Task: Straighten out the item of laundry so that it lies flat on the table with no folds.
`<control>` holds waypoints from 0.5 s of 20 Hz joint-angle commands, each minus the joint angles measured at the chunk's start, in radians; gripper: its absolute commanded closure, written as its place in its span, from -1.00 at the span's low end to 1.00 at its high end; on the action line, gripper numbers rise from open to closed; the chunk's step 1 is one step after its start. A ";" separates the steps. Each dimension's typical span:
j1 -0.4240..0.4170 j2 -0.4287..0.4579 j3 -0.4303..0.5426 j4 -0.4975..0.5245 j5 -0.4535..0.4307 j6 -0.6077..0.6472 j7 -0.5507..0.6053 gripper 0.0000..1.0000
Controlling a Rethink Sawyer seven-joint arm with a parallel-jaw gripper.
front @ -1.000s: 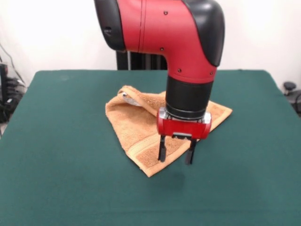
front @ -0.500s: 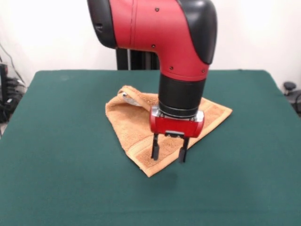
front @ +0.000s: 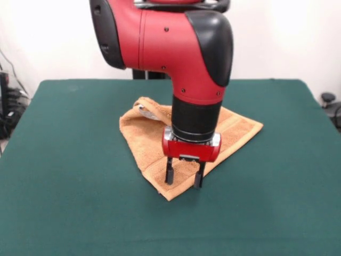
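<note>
The near half of the green table (front: 69,213) is bare felt, from the front edge up to the towel's lowest corner. That corner, a blunt point of the orange-tan hand towel (front: 144,138), lies a little nearer the front edge than the middle of the table. The gripper (front: 184,178) stands just above it. Its two black fingers (front: 169,174) point straight down with a clear gap between them, so they are spread and hold nothing. The left tip is low over the cloth, at or just above the woven border band, and the right one is just past the cloth's edge, over the felt; whether the left one touches the cloth cannot be told.

Above the fingers sits the red gripper body, then a black wrist section, then the bulky red and black arm (front: 176,48), which rises out of the top of the view and hides the towel's middle.

The towel lies around the table's centre in a rough triangle, folded over on itself. One corner reaches toward the right edge of the table, and a rumpled, rolled-over edge sits at its far left, where a small white tag (front: 143,108) shows. Beyond it, green felt runs to the far edge.
</note>
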 commanded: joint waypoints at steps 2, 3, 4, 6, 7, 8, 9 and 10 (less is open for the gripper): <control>0.022 0.116 0.048 -0.021 -0.051 -0.047 0.040 -1.00; 0.022 0.121 0.049 -0.026 -0.051 -0.048 0.038 -1.00; 0.022 0.124 0.050 -0.028 -0.050 -0.047 0.039 -1.00; 0.030 0.135 0.045 -0.048 -0.049 -0.035 0.038 -1.00; 0.037 0.143 0.037 -0.061 -0.051 -0.036 0.041 -1.00; 0.039 0.150 0.035 -0.068 -0.051 -0.040 0.042 -1.00; 0.039 0.159 0.034 -0.076 -0.053 -0.047 0.042 -1.00; 0.038 0.161 0.036 -0.076 -0.053 -0.051 0.040 -1.00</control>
